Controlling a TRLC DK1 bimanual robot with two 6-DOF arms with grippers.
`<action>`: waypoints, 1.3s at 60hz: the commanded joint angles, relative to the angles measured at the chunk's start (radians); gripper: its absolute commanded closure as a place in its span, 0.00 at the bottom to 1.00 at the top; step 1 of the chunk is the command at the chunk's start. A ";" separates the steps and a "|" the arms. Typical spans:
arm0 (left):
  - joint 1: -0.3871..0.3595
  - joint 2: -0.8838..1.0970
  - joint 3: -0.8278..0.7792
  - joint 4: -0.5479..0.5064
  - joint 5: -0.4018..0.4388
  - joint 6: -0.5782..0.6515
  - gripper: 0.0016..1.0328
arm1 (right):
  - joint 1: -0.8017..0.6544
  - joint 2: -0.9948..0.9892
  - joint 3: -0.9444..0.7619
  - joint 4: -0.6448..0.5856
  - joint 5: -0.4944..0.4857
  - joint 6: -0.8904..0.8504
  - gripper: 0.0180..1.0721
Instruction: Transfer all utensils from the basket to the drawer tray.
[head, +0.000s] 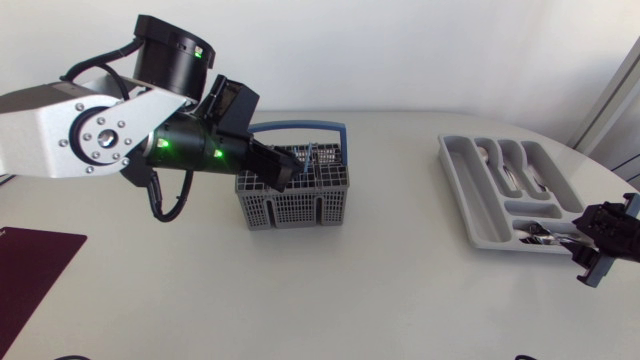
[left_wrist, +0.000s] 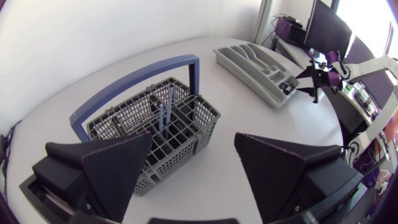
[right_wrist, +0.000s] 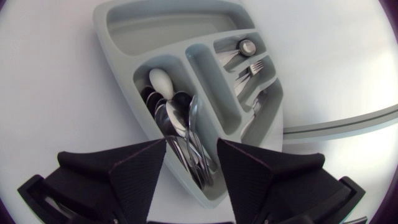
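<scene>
Left gripper (left_wrist: 193, 143) first: its fingers are spread wide with nothing in them, hanging just above the basket (left_wrist: 205, 124). My worry is the pick itself. The two slim handles (left_wrist: 165, 109) left in there stand upright and close together in a middle compartment. Broad wedge fingers like these could catch the grid walls or the blue carry handle (left_wrist: 143, 71) on the way down. They could also pinch both handles at once and drag the light basket across the bench (head: 400, 290). Relative to the fingers, the handles sit ahead of and below the gap, roughly centred but not yet between the fingers.

Seen from overhead, the drawer tray (head: 470, 200) is well apart from the basket, out at its 3 o'clock. The right gripper (right_wrist: 191, 146) hovers over the tray's 5 o'clock end, fingers apart and empty as far as I can tell. A pile of spoons (right_wrist: 177, 118) lies in the compartment right under that gap. The forks (right_wrist: 252, 68) are past the empty slot next to it. If that arm drops, it could knock the spoons around.
</scene>
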 joint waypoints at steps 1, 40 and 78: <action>0.009 0.022 -0.033 0.005 -0.009 0.011 0.11 | -0.003 -0.101 0.002 -0.076 -0.026 0.037 0.29; -0.030 0.232 -0.211 0.624 -0.175 0.152 0.28 | 0.496 -0.334 -0.080 -0.171 0.048 0.519 0.29; -0.030 0.370 -0.140 0.796 -0.211 0.135 0.84 | 0.611 -0.260 -0.087 -0.107 0.092 0.580 0.29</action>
